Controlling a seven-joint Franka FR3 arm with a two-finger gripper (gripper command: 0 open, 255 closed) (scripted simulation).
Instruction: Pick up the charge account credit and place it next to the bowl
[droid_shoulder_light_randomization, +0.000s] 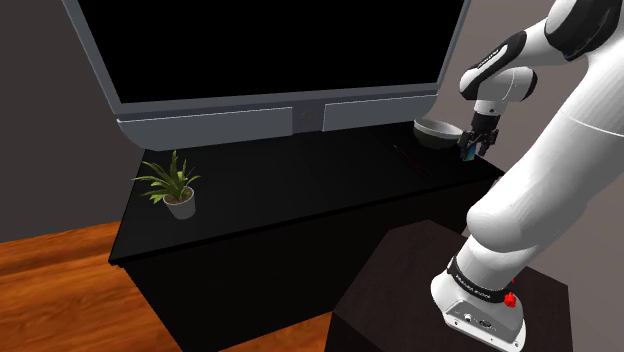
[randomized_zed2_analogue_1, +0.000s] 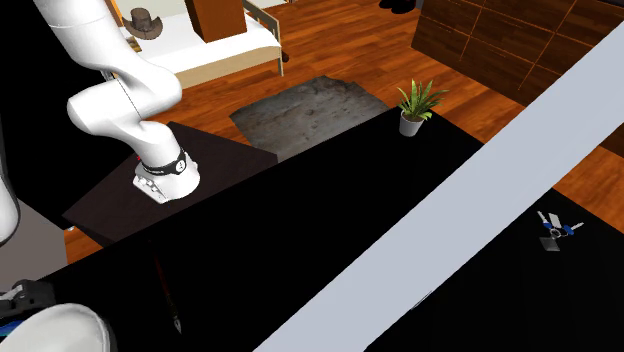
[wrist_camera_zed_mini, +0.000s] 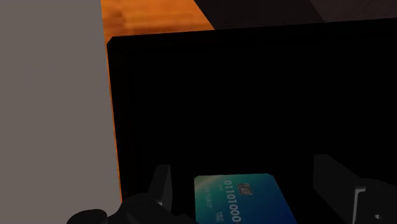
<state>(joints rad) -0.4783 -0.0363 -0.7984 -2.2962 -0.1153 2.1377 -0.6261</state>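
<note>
One card (wrist_camera_zed_mini: 245, 198), one bowl (droid_shoulder_light_randomization: 437, 130), one plant (droid_shoulder_light_randomization: 178, 188)
I read the jaws as spread either side of the blue card, seemingly not touching it; the gripper (droid_shoulder_light_randomization: 471, 150) hangs just beside the bowl.

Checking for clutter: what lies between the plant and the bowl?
Mostly bare black tabletop; the second exterior view shows one thin dark stick near the bowl.

White, rounded arm (droid_shoulder_light_randomization: 530, 215) with dark joint bands; a red button (droid_shoulder_light_randomization: 510, 299) by its base; all-black gripper (droid_shoulder_light_randomization: 471, 153).
</note>
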